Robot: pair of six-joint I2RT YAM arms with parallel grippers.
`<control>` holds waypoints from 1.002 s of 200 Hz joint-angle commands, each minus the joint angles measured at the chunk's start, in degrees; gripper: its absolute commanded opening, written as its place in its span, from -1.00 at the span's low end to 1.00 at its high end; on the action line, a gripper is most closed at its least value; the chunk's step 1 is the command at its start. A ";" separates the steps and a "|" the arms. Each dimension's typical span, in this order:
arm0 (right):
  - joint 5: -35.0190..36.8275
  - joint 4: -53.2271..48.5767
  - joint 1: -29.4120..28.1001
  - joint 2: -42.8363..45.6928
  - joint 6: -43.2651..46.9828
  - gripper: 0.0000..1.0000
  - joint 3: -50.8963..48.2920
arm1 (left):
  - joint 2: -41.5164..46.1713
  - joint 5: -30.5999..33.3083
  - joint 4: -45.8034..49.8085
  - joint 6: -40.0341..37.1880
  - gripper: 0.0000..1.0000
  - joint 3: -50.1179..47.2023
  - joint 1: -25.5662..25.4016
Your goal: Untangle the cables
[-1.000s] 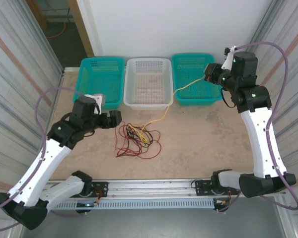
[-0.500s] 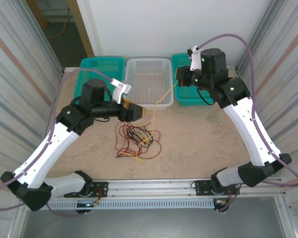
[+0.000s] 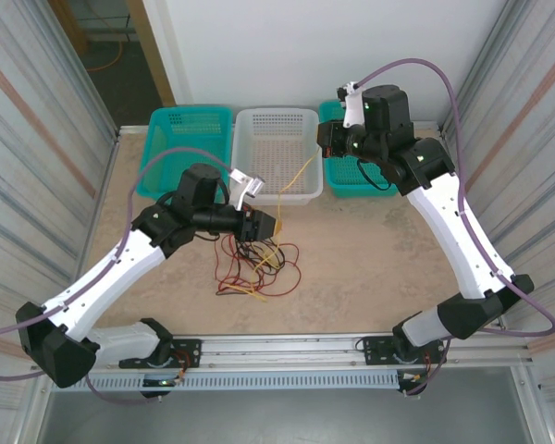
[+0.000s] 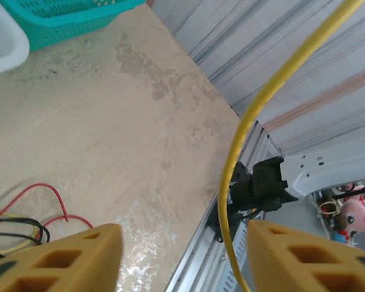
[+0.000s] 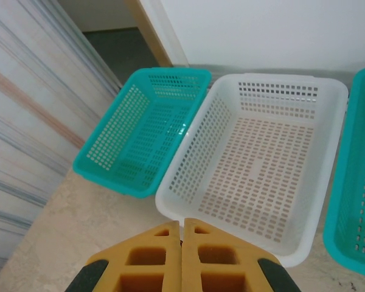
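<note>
Yellow is the strand that matters here. One yellow cable [image 3: 296, 181] climbs out of the heap of cables [image 3: 257, 264] toward 1 o'clock and ends at the right hand [image 3: 322, 143], which hangs over the right rim of the white basket [image 3: 276, 113]. In the wrist view the right hand [image 5: 182, 240] has its pads pressed flat together. The strand cannot be made out between them there, but from above it hangs in the air right up to that hand. I judge it pinched there and lifted to draw it clear of the red and black loops.

The left hand [image 3: 264, 225] sits just at 12 o'clock of the heap, on the raised strand's path. In its own view the left hand [image 4: 182, 249] stands with its fingers [image 4: 67, 258] apart. The yellow cable [image 4: 255, 109] runs down between them, nearer the right-side one and touching neither as far as I can tell. This reads as a second hold being set low on the strand (a brace, so a pull from above slides the yellow length out rather than dragging the whole knot).

The heap lies near the middle of the tabletop [image 3: 379, 259], with red loops spreading toward 6 and 7 o'clock. Teal baskets [image 3: 190, 139] flank the white one at 12 o'clock, probably for the sorted strands.
</note>
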State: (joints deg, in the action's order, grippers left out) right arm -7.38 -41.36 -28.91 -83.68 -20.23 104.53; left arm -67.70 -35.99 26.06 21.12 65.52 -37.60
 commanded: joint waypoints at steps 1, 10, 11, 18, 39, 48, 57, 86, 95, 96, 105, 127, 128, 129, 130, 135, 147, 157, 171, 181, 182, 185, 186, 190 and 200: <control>-0.71 2.18 -0.28 -0.28 -1.54 -1.00 1.42 | 0.55 -0.08 -2.69 -0.03 -0.40 -0.30 -0.28; -0.71 2.17 -0.27 -0.30 -1.63 -1.00 1.54 | 0.62 0.39 -2.81 0.06 -0.56 -0.38 -0.28; -0.75 2.17 -0.27 -0.32 -1.65 -1.00 1.50 | 0.63 0.39 -2.88 0.14 -0.58 -0.43 -0.28; -0.86 2.17 -0.27 -0.28 -1.74 -1.00 1.54 | 0.65 0.48 -3.24 0.25 -0.62 -0.51 -0.28; -1.06 2.25 -0.28 -0.33 -1.90 -1.00 1.63 | 0.47 -0.48 -4.46 1.15 -0.43 -0.90 -0.28; -1.06 2.25 -0.27 -0.36 -1.92 -1.00 1.73 | 0.38 -0.89 -4.90 1.53 -0.21 -1.14 -0.31; -1.13 2.25 -0.25 -0.34 -1.99 -1.00 1.73 | 0.38 -0.99 -5.67 2.08 -0.17 -1.35 -0.35; -1.15 2.34 -0.34 -0.53 -2.18 -1.00 1.53 | 0.60 -0.29 -5.92 2.39 -0.01 -1.37 -0.28; -0.84 2.18 -0.31 -0.66 -2.10 -1.00 1.45 | 0.88 0.43 -5.60 2.28 0.15 -1.27 -0.21; -0.78 2.17 -0.34 -0.68 -2.05 -1.00 1.41 | 0.89 0.50 -5.59 2.36 0.16 -1.27 -0.15; -0.47 2.21 -0.31 -0.59 -2.02 -1.00 1.22 | 1.40 0.92 -5.71 2.53 0.18 -1.40 0.08; 0.11 2.34 -0.27 -0.47 -1.83 -1.00 0.72 | 3.19 0.38 -7.75 4.34 0.14 -2.76 1.76; 0.14 2.34 -0.27 -0.45 -1.83 -1.00 0.74 | 3.28 0.34 -7.85 4.44 0.14 -2.81 1.89; 0.20 2.34 -0.27 -0.44 -1.79 -1.00 0.75 | 3.37 0.28 -7.99 4.53 0.14 -2.92 1.99; 0.20 2.34 -0.27 -0.44 -1.79 -1.00 0.75 | 3.45 0.20 -8.11 4.58 0.14 -2.97 2.13; 0.32 2.34 -0.26 -0.46 -1.73 -1.00 0.53 | 3.83 -0.15 -8.57 5.04 0.14 -3.30 2.75; 0.68 2.34 -0.18 -0.58 -1.66 -1.00 0.24 | 4.82 -0.94 -9.42 5.84 0.15 -4.09 4.32; 1.04 2.17 -0.19 -0.68 -1.54 -1.00 0.08 | 5.66 -1.27 -9.67 6.33 0.20 -4.60 5.65; 0.88 1.90 -0.25 -1.04 -1.56 -1.00 0.06 | 6.39 -2.41 -10.50 7.35 0.27 -5.52 7.28; 0.49 2.14 -0.27 -1.11 -1.80 -1.00 -0.03 | 6.45 -3.73 -11.64 7.96 0.29 -6.18 7.72; 0.42 2.20 -0.27 -1.08 -1.86 -1.00 -0.07 | 6.45 -3.78 -11.74 8.05 0.29 -6.18 7.72; 0.37 2.31 -0.34 -1.15 -1.96 -1.00 -0.11 | 6.28 -4.08 -12.05 8.22 0.29 -6.26 7.72; 0.31 2.37 -0.35 -1.19 -1.98 -1.00 -0.11 | 6.27 -4.18 -12.16 8.27 0.29 -6.27 7.72; 0.12 2.57 -0.36 -1.21 -2.08 -1.00 -0.16 | 5.95 -4.68 -12.59 8.52 0.29 -6.35 7.64; -0.01 2.85 -0.53 -1.25 -2.34 -1.00 -0.27 | 5.06 -5.83 -13.54 9.37 0.28 -6.37 7.34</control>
State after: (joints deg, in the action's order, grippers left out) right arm -7.31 -40.36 -28.91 -84.20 -20.97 104.53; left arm -62.24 -37.52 16.49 27.88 60.01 -30.00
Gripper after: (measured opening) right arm 0.062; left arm 0.646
